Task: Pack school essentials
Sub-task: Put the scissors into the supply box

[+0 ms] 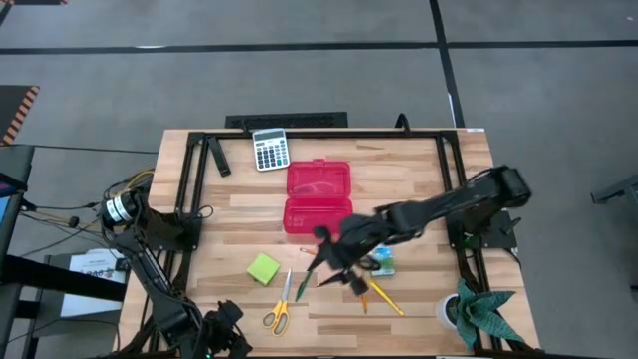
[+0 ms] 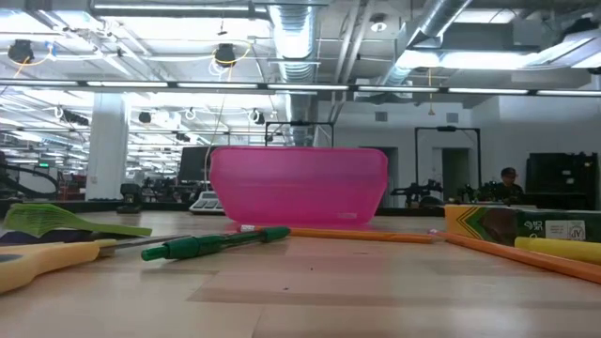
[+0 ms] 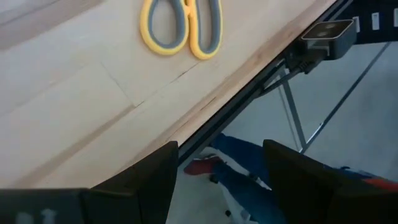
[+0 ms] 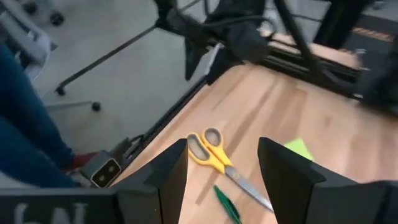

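Right gripper (image 1: 339,267), fingers spread and empty, above dark green pen (image 1: 308,282), near yellow-handled scissors (image 1: 279,311); left gripper (image 1: 227,334) likewise spread, at table edge.

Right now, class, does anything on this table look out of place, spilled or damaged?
Nothing stands out. The scissors, sticky-note pad, green pen, pencils and carton lie loose on the table, unpacked near the open red case. Nothing looks broken or spilled.
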You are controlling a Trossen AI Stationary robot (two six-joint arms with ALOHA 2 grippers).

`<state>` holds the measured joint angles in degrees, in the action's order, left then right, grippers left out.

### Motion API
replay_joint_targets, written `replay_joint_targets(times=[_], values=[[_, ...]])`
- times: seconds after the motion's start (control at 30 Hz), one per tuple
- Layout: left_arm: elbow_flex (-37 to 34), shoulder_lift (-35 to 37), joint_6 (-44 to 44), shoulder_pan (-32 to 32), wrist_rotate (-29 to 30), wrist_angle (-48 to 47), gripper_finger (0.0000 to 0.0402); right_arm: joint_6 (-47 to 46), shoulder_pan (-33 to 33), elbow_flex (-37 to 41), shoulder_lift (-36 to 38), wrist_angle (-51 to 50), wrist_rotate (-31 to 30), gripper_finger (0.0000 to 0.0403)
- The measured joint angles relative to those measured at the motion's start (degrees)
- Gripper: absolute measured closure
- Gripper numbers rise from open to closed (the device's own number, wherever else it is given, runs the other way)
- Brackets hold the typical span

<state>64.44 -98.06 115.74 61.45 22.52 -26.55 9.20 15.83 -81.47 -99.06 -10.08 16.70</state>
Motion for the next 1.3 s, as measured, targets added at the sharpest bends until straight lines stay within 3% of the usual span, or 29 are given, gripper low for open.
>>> replay_joint_targets(times=[0.4, 0.77, 1.3], values=[[-0.02, 0.00, -1.62, 0.00, -0.01, 0.40, 0.0173, 16.35, 1.45, -12.12, -18.64, -1.87, 1.93, 0.0203], [-0.04, 0.00, -1.17, 0.00, 0.72, 0.11, 0.0173, 20.96, -1.56, -19.47, -31.86, -2.10, 1.78, 0.0205], [-0.04, 0.00, -0.64, -0.04, 2.51, -1.17, 0.0173, 25.36, -4.45, -21.26, -39.09, -3.84, 4.05, 0.0207]])
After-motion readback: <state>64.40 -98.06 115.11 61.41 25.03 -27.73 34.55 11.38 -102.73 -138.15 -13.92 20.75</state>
